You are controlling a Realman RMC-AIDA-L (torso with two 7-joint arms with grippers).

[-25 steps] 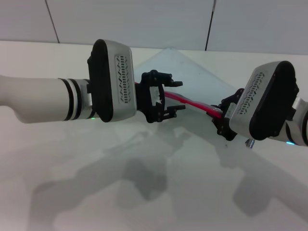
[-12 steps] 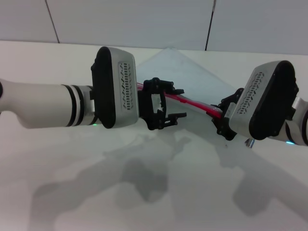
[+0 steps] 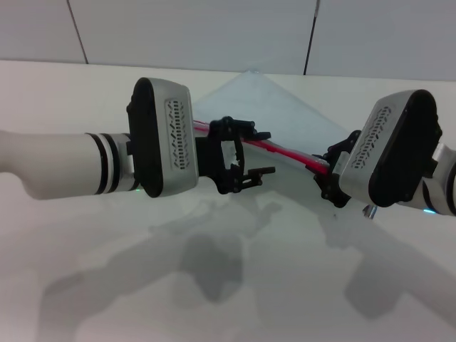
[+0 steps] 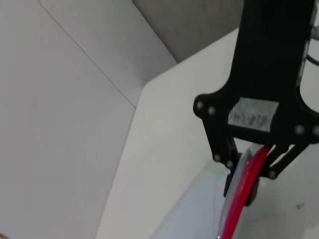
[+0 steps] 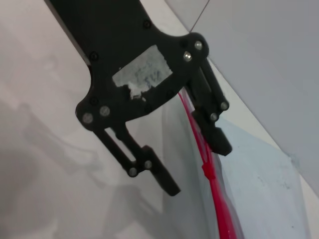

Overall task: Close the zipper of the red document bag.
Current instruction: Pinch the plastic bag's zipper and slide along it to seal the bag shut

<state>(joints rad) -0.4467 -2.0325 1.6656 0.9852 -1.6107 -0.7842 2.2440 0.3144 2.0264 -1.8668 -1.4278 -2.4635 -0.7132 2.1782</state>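
The flat translucent pale blue-grey red document bag (image 3: 285, 114) is held up off the white table (image 3: 57, 92) at the centre of the head view, its thin bright red zipper (image 3: 285, 152) running between the 2 grippers. The left gripper (image 3: 261, 152), centre frame, has its fingers spread apart around the zipper's left stretch. The right gripper (image 3: 329, 174), centre-right, is clamped on the zipper's other end.
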